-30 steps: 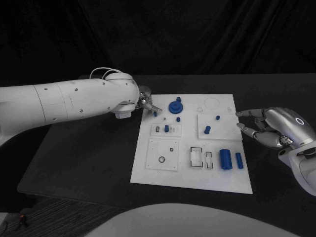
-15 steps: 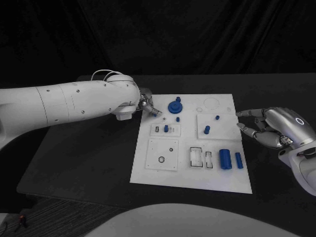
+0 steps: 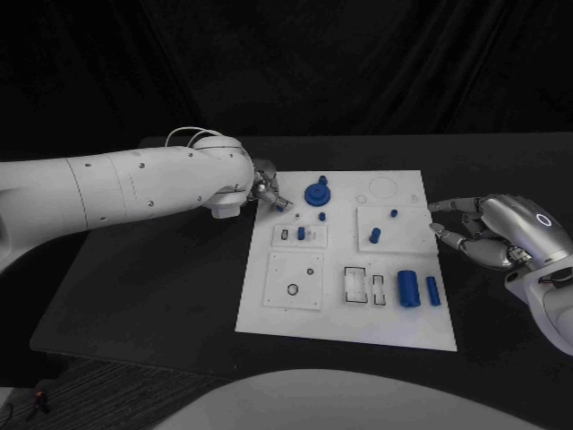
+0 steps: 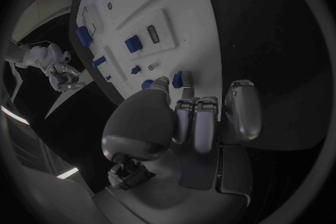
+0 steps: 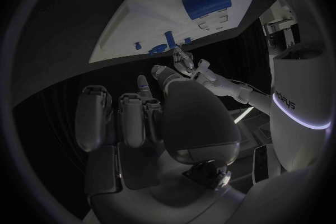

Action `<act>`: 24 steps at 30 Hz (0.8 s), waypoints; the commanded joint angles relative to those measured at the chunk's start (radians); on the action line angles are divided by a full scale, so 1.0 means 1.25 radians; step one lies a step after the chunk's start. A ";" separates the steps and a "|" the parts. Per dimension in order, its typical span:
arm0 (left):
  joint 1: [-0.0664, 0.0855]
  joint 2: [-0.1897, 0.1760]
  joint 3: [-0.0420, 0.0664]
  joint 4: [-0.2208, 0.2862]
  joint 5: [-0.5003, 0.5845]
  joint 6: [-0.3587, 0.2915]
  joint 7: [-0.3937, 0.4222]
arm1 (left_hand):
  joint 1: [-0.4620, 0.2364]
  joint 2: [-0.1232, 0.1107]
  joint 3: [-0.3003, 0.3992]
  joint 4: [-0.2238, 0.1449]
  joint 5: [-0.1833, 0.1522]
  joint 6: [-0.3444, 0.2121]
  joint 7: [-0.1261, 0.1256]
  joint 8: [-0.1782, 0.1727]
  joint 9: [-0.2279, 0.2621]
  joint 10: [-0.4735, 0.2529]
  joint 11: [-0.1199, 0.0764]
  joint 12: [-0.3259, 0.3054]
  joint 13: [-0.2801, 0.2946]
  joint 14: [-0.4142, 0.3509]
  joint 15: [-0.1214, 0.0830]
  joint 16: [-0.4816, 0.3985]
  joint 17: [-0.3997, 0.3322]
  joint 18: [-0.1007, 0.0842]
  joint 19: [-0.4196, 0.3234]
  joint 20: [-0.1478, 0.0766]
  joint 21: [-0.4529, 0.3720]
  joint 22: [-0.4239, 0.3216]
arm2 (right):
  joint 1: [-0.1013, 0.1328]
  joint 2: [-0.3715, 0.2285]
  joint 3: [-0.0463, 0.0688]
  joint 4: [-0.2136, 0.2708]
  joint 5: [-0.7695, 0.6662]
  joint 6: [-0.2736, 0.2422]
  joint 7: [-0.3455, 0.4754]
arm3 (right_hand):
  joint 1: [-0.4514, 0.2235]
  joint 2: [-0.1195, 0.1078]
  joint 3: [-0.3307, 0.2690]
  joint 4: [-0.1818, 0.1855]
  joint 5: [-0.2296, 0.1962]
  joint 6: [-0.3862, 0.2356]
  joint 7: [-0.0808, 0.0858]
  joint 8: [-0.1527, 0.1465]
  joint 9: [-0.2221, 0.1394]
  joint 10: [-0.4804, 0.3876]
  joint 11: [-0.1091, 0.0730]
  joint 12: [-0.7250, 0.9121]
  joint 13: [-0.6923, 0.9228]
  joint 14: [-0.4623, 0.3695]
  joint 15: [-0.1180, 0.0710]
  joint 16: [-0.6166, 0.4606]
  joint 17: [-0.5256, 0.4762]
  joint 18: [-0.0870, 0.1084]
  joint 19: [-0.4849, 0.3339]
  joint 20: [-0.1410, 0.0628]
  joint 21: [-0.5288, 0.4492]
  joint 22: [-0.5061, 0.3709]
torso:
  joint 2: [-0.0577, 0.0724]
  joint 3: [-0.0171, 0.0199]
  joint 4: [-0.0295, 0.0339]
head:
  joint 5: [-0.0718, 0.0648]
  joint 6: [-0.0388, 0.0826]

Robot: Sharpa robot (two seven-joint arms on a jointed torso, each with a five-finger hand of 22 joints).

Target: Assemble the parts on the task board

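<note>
Since a second ago my left hand shifts slightly along the task board edge. Head view: it reaches for a small blue part near the board's corner, for insertion. Left wrist: part at fingertips. Right wrist: right hand curled, empty; no legible writing on the board.

White task board lies flat mid-table, long side running away from robot. Blue parts on it: round gear-like piece w/ knob at far end, small peg on right inset plate, two upright-lying cylinders, thick and thin, side by side near right edge.
</note>
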 commanded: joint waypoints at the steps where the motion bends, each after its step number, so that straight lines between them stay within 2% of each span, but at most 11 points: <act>1: -0.001 0.000 0.001 0.001 0.006 -0.020 0.024 | 0.014 -0.002 0.009 -0.001 0.042 0.004 -0.002 -0.004 -0.001 0.077 -0.001 -0.005 0.205 0.083 -0.001 0.002 0.211 0.000 -0.007 0.000 -0.005 0.139 | -0.002 0.000 0.000 0.002 -0.002 0.003 -0.015 | 0.001 -0.003 0.006 0.001 0.004 0.005 0.001 0.001 0.001 0.083 0.005 0.004 0.211 0.064 0.006 0.000 0.088 -0.008 0.023 0.005 0.003 0.164 | 0.000 -0.0001 -0.0001 | 0.001 0.000; 2: -0.001 0.000 0.001 0.001 0.006 -0.021 0.025 | 0.017 -0.003 0.014 0.000 0.071 0.005 -0.003 -0.005 -0.001 0.077 -0.001 -0.004 0.205 0.083 -0.001 0.002 0.211 0.000 -0.007 0.000 -0.005 0.139 | -0.002 0.000 0.000 0.001 -0.002 0.003 -0.015 | 0.002 -0.003 0.007 0.000 0.005 0.006 0.001 0.002 0.001 0.083 0.005 0.004 0.211 0.064 0.006 0.000 0.088 -0.008 0.023 0.005 0.003 0.164 | 0.000 -0.0001 -0.0001 | 0.002 0.000; 5: -0.001 -0.001 0.001 0.001 0.006 -0.023 0.026 | 0.020 -0.005 0.020 0.001 0.103 0.005 -0.004 -0.006 -0.002 0.077 -0.002 -0.005 0.205 0.083 -0.002 0.002 0.211 0.000 -0.007 -0.001 -0.005 0.139 | -0.002 0.001 0.000 0.001 -0.002 0.005 -0.016 | 0.003 -0.003 0.007 0.000 0.005 0.006 0.001 0.002 0.001 0.083 0.005 0.004 0.211 0.064 0.006 -0.001 0.086 -0.008 0.023 0.006 0.003 0.164 | 0.000 -0.0003 0.0000 | 0.002 0.000; 6: -0.002 -0.001 0.001 0.001 0.006 -0.024 0.026 | 0.024 -0.008 0.029 0.001 0.142 0.007 -0.006 -0.007 -0.002 0.077 -0.004 -0.004 0.205 0.083 -0.003 0.002 0.211 0.000 -0.007 -0.002 -0.005 0.139 | -0.002 0.001 0.000 0.001 -0.002 0.006 -0.016 | 0.003 -0.003 0.007 0.000 0.005 0.006 0.001 0.002 0.001 0.083 0.005 0.004 0.211 0.064 0.006 -0.001 0.086 -0.008 0.023 0.006 0.003 0.164 | 0.000 -0.0003 0.0000 | 0.002 0.000; 9: -0.002 -0.001 0.001 0.000 0.006 -0.025 0.027 | 0.027 -0.014 0.049 0.001 0.185 0.010 -0.008 -0.005 0.001 0.077 -0.006 -0.005 0.205 0.083 -0.005 0.002 0.211 0.000 -0.007 -0.003 -0.004 0.139 | -0.002 0.001 0.000 0.000 -0.002 0.009 -0.017 | 0.003 -0.003 0.007 0.000 0.005 0.006 0.001 0.002 0.001 0.083 0.005 0.004 0.211 0.064 0.006 -0.001 0.086 -0.008 0.023 0.006 0.003 0.164 | 0.000 -0.0003 0.0001 | 0.002 0.000; 15: -0.002 -0.002 0.001 0.000 0.006 -0.023 0.029 | 0.044 -0.030 0.099 -0.001 0.193 0.017 -0.013 0.003 0.010 0.077 -0.010 -0.005 0.205 0.083 -0.008 0.002 0.211 0.000 -0.008 -0.007 -0.004 0.139 | -0.002 0.001 0.000 0.000 -0.002 0.012 -0.018 | 0.004 -0.003 0.009 -0.001 0.005 0.007 0.001 0.002 0.001 0.083 0.005 0.004 0.211 0.064 0.006 -0.001 0.086 -0.007 0.022 0.006 0.002 0.163 | 0.000 -0.0001 0.0003 | 0.002 0.000; 17: -0.002 -0.002 0.001 0.000 0.006 -0.021 0.031 | 0.069 -0.062 0.151 -0.003 0.167 0.026 -0.018 0.009 0.016 0.077 -0.015 -0.005 0.205 0.083 -0.012 0.002 0.211 -0.001 -0.007 -0.011 -0.003 0.139 | -0.003 0.001 0.000 0.000 -0.002 0.012 -0.018 | 0.004 -0.003 0.009 -0.001 0.005 0.007 0.001 0.002 0.001 0.083 0.005 0.004 0.211 0.064 0.006 -0.001 0.086 -0.007 0.022 0.006 0.002 0.163 | 0.000 -0.0001 0.0002 | 0.002 0.000; 19: -0.002 -0.002 0.001 0.001 0.006 -0.018 0.032 | 0.077 -0.081 0.202 -0.003 0.135 0.029 -0.019 0.011 0.018 0.076 -0.016 -0.006 0.204 0.083 -0.014 0.002 0.211 -0.001 -0.007 -0.013 -0.003 0.139 | -0.003 0.001 0.000 -0.001 -0.002 0.012 -0.018 | 0.005 -0.003 0.010 -0.002 0.006 0.007 0.001 0.001 0.001 0.083 0.005 0.004 0.211 0.064 0.006 -0.001 0.086 -0.007 0.022 0.006 0.001 0.163 | 0.000 -0.0002 0.0001 | 0.002 0.000; 20: -0.002 -0.002 0.001 0.001 0.006 -0.016 0.032 | 0.083 -0.097 0.246 -0.004 0.089 0.030 -0.021 0.010 0.019 0.077 -0.017 -0.006 0.204 0.083 -0.016 0.002 0.211 -0.001 -0.007 -0.014 -0.003 0.139 | -0.003 0.001 0.000 -0.001 -0.002 0.013 -0.018 | 0.005 -0.003 0.010 -0.002 0.006 0.007 0.001 0.001 0.001 0.083 0.005 0.004 0.211 0.064 0.006 -0.001 0.086 -0.007 0.022 0.006 0.001 0.163 | 0.000 -0.0003 0.0001 | 0.003 0.000; 21: -0.002 -0.002 0.001 0.001 0.006 -0.014 0.032 | 0.077 -0.126 0.327 -0.003 0.040 0.033 -0.020 0.008 0.020 0.076 -0.016 -0.006 0.204 0.083 -0.016 0.002 0.211 -0.001 -0.007 -0.015 -0.002 0.139 | -0.004 0.001 0.000 -0.001 -0.002 0.013 -0.018 | 0.005 -0.003 0.010 -0.002 0.006 0.007 0.001 0.001 0.001 0.083 0.005 0.004 0.211 0.064 0.006 -0.001 0.086 -0.007 0.022 0.006 0.001 0.163 | 0.000 -0.0003 0.0001 | 0.003 0.000; 24: -0.002 -0.003 0.001 0.002 0.006 -0.012 0.032 | 0.051 -0.163 0.415 -0.011 0.023 0.037 -0.020 0.010 0.025 0.077 -0.017 -0.006 0.204 0.083 -0.014 0.002 0.211 -0.001 -0.007 -0.014 -0.003 0.139 | -0.005 0.001 0.000 -0.001 -0.002 0.012 -0.018 | 0.005 -0.003 0.010 -0.002 0.006 0.007 0.001 0.001 0.001 0.083 0.005 0.004 0.211 0.064 0.006 -0.001 0.086 -0.007 0.022 0.006 0.001 0.163 | 0.000 -0.0004 0.0000 | 0.002 0.000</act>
